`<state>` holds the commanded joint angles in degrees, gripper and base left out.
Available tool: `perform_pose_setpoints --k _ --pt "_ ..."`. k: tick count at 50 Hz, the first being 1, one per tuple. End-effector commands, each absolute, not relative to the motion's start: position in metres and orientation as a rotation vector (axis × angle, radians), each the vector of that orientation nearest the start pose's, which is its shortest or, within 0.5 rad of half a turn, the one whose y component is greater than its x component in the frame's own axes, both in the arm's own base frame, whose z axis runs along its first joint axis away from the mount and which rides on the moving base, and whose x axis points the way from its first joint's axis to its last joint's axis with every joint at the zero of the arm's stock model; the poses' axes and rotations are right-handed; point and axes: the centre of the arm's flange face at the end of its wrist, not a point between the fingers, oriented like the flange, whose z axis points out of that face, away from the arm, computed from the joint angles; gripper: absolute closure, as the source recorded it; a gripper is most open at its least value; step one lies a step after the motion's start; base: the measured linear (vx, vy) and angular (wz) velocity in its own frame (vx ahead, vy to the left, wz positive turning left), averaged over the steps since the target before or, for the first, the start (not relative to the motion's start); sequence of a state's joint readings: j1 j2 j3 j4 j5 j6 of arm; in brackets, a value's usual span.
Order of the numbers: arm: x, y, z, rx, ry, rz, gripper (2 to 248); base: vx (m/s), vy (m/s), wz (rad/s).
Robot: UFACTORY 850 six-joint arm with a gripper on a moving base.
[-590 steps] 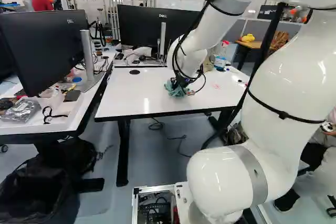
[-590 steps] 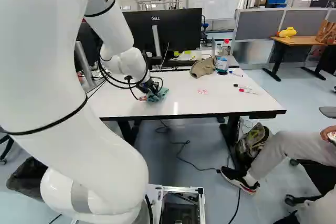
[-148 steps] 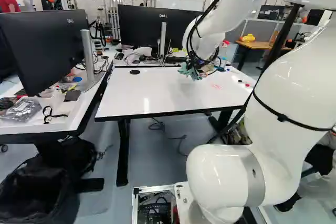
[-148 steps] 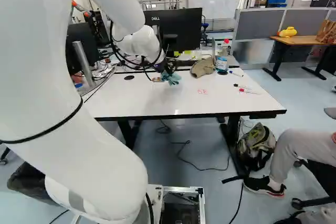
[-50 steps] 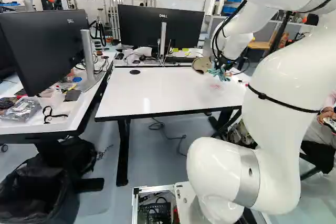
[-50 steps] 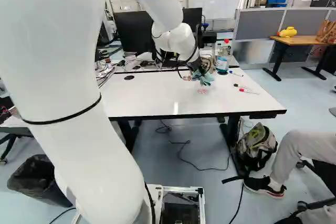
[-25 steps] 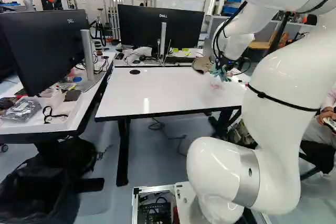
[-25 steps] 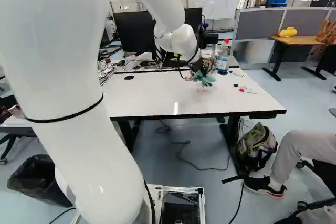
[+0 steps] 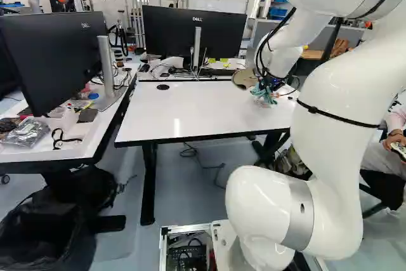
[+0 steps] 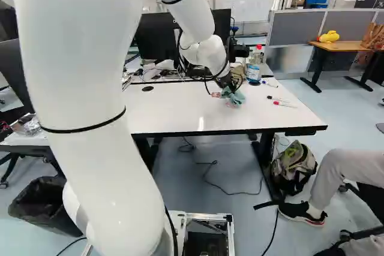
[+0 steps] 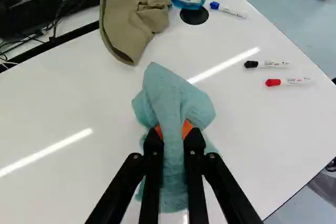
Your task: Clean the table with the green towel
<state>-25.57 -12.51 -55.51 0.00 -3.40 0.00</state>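
Fingers, closed to a narrow gap, clamp the bunched green towel above the tabletop, beside faint red marks. Next, press and sweep across them

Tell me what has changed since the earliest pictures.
The white arm has carried the green cloth towel, held in its black fingers, rightward over the white tabletop to the red scribble. The black-capped and red-capped markers stayed put.
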Motion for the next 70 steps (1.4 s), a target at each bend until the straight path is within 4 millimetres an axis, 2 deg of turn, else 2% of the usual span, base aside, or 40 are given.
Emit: perform_pose_setpoints --k 24,43,70 --pt "0.497 -0.238 0.436 -3.045 0.691 -1.007 200 0.000 0.000 0.000" --pt "0.497 -0.238 0.436 -3.047 0.691 -0.997 200 0.000 0.000 0.000" --pt "0.492 -0.235 0.432 -3.065 0.696 -0.881 200 0.000 0.000 0.000"
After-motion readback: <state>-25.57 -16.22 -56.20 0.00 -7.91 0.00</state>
